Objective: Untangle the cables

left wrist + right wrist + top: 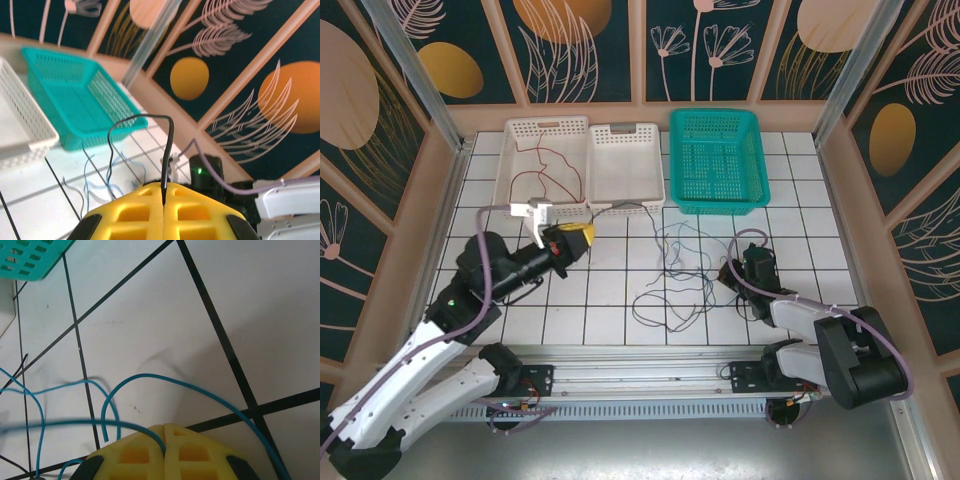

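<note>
My left gripper [582, 232] hovers by the white baskets, its yellow fingers shut on a black cable [169, 142] that rises from the seam between them and loops over. That black cable [630, 207] trails right toward a loose tangle of black and blue cables [675, 270] on the tiles. A red cable [545, 170] lies in the left white basket [512, 150]. My right gripper [728, 272] sits low at the tangle's right side. In the right wrist view, the right gripper [164, 440] is shut on a blue cable [200, 389] that arcs over the tile.
A second white basket [625, 190] and a teal basket [760, 150] stand along the back. Patterned walls close in the tiled table [570, 300] on three sides. The teal basket [75, 100] lies ahead in the left wrist view.
</note>
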You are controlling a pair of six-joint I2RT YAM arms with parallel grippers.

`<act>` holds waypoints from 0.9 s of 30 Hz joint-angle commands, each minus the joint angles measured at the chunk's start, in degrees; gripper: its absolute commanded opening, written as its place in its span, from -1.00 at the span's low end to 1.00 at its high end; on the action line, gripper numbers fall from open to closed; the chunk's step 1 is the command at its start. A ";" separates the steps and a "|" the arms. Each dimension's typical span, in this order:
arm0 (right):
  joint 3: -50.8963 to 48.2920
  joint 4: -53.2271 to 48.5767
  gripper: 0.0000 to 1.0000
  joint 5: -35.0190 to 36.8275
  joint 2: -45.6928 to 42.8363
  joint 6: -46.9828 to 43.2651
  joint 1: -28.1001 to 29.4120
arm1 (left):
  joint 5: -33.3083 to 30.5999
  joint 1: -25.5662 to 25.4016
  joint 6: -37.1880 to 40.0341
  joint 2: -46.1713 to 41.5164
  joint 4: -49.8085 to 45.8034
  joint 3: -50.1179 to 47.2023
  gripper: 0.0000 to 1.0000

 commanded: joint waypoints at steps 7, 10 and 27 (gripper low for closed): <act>-0.06 0.75 -1.00 -0.21 2.13 1.43 -0.86 | -5.95 -0.33 6.63 -0.91 -8.94 13.87 -1.00; -0.22 0.91 -1.00 -0.13 2.00 1.37 -0.94 | -6.15 -0.33 7.55 0.29 -9.32 16.13 -1.00; -2.37 5.04 -1.00 -3.40 -0.73 0.68 -1.02 | -8.22 -0.30 16.98 15.90 -3.52 30.62 -1.00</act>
